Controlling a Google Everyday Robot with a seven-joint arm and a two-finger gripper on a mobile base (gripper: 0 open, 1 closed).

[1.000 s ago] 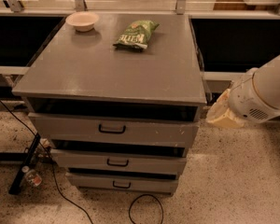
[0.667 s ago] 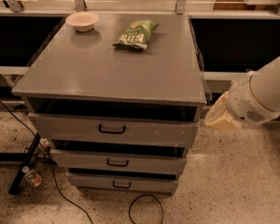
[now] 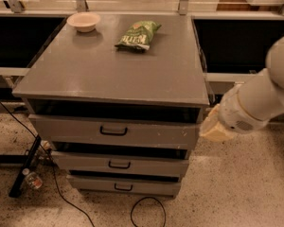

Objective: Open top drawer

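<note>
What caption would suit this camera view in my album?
The robot's hand hovers at the right end of the top drawer; a bowl and snack bag sit on the cabinet.

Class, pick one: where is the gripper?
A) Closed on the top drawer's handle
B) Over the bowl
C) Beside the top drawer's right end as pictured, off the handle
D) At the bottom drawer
C: the gripper sits just past the right end of the top drawer, well away from its handle.
</note>
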